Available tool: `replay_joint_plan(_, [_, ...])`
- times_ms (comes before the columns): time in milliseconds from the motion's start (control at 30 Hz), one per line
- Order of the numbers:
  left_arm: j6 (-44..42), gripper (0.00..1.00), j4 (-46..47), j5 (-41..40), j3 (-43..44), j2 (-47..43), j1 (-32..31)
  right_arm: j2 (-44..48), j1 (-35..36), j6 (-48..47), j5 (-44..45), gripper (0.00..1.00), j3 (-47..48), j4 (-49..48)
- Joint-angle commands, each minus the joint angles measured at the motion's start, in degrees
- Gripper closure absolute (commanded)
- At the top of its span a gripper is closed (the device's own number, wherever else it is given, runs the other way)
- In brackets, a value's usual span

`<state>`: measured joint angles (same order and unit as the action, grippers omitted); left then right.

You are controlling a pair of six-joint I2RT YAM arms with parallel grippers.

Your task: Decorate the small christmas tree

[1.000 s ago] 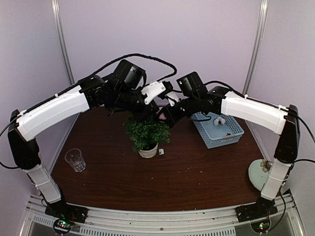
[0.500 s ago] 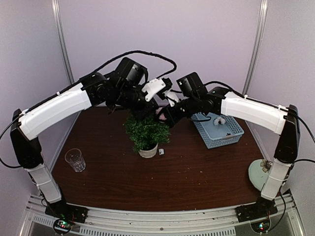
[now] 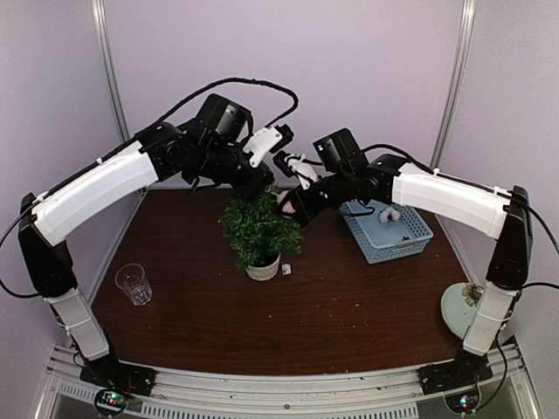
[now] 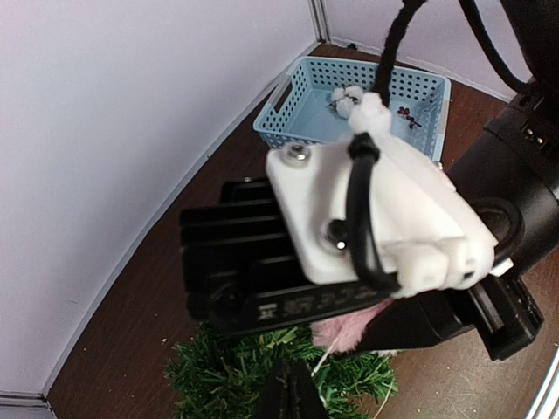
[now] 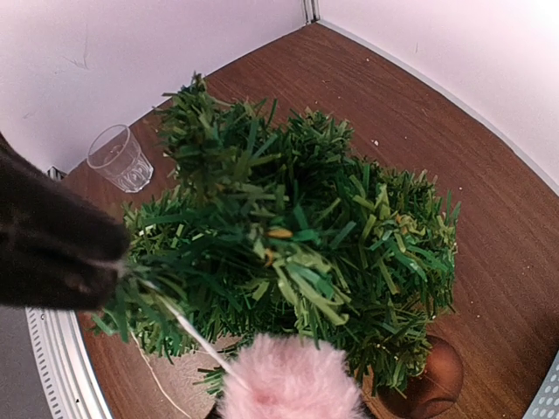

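The small christmas tree [image 3: 258, 229] stands in its white pot [image 3: 263, 270] at mid table; it fills the right wrist view [image 5: 297, 236]. My right gripper [image 3: 292, 207] is shut on a fluffy pink pompom [image 3: 285, 208] at the tree's upper right side; the pompom [image 5: 290, 381] hides its fingers in its own view. A thin white string [image 5: 175, 321] runs from the pompom to my left gripper [image 5: 112, 262], which is shut on it just above the treetop [image 3: 268, 185]. In the left wrist view the shut fingertips [image 4: 293, 393] sit over the green sprigs.
A light-blue basket [image 3: 410, 240] holding small white ornaments [image 3: 390, 214] stands right of the tree and shows in the left wrist view [image 4: 306, 96]. A clear glass [image 3: 133, 284] is at the front left. A small white bit [image 3: 286, 270] lies beside the pot.
My left wrist has lifted and drawn back to the left over the treetop. The right gripper holds the pink pompom in the same place.
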<state>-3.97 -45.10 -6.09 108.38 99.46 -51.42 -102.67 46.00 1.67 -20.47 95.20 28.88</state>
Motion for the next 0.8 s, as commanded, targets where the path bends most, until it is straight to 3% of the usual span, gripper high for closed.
replay_joint_plan(0, [1.6,1.00,0.6,1.6,1.0,0.8,0.7,0.7,0.4,-0.3,1.4,1.00,-0.5,-0.7])
replay_joint_plan(767, [2.7,1.00,3.3,-3.5,-10.9,-5.6,1.3,0.4,0.3,-0.4,0.5,1.00,-1.3,-0.3])
